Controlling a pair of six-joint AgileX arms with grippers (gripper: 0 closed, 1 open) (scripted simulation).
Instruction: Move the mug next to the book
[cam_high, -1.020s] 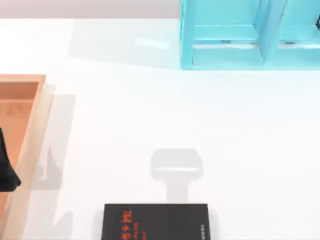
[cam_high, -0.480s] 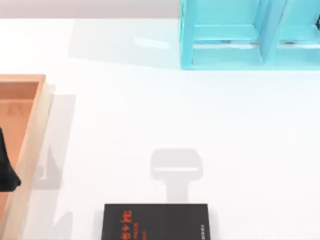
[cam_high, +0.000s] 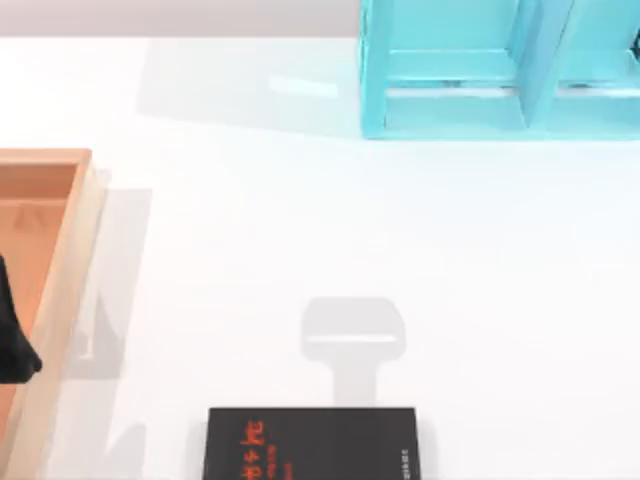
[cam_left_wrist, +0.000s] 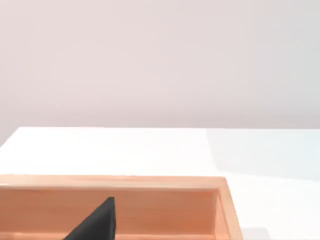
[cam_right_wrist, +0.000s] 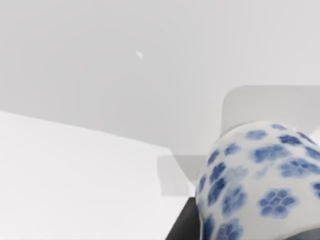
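The mug (cam_right_wrist: 260, 185), white with blue flower prints, bulges large and close in the right wrist view. A dark finger (cam_right_wrist: 182, 225) of my right gripper lies against its side, so the gripper is shut on it. The book (cam_high: 312, 443), flat and black with red-orange lettering, lies at the near edge of the table in the top view, cut off by the frame. My left gripper (cam_high: 12, 345) hangs parked over the wooden tray at the far left, seen as a dark shape.
An orange-brown wooden tray (cam_high: 60, 270) (cam_left_wrist: 220, 200) stands along the left edge. A cyan shelf unit (cam_high: 480, 70) occupies the back right. A grey shadow (cam_high: 353, 335) falls on the white table just behind the book.
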